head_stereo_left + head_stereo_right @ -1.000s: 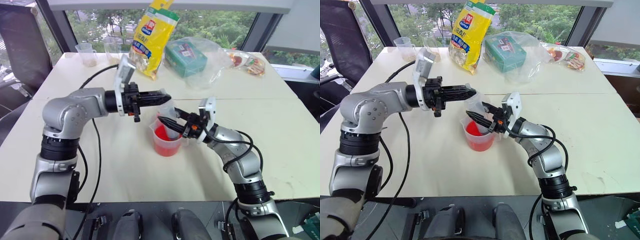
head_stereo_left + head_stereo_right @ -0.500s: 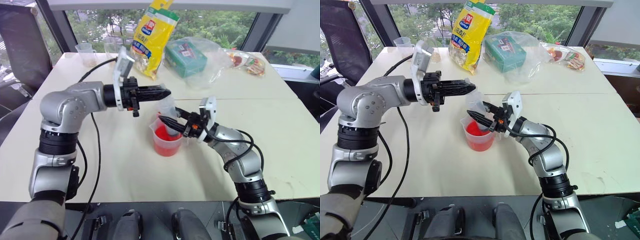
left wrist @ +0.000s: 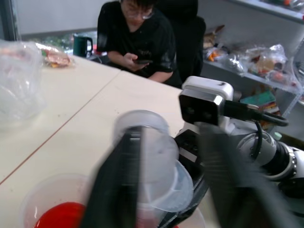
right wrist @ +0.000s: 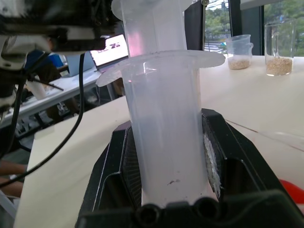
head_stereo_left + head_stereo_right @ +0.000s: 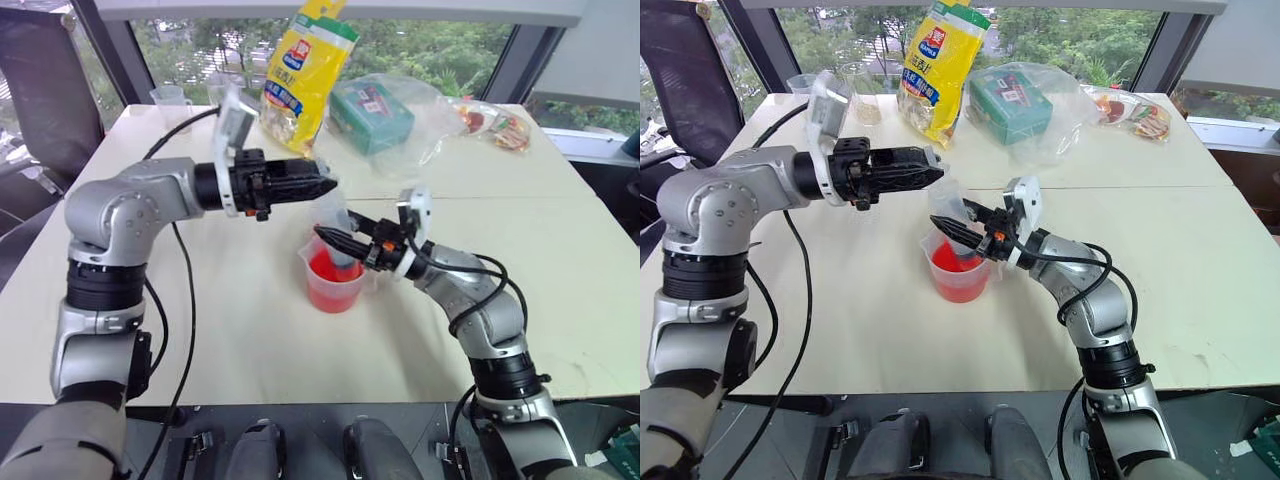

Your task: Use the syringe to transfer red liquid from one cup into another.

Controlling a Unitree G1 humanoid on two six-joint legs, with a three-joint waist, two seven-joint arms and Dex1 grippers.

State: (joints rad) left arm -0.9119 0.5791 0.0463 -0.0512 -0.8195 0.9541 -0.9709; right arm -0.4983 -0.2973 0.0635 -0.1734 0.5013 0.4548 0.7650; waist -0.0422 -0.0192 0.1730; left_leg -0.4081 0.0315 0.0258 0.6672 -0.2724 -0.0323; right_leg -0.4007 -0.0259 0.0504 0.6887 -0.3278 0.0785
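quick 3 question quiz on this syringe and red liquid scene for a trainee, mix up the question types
1. True or false: the right gripper is shut on the barrel of the syringe.
2. Where does the syringe's lower end sit? A) above the yellow bag B) over the handled beaker of red liquid C) flat on the table
3. What stands between the fingers of the left gripper in the left wrist view?

Key
1. True; its pads clamp the barrel on both sides.
2. B
3. The syringe's plunger top; the fingers stand apart on either side of it, and contact cannot be told.
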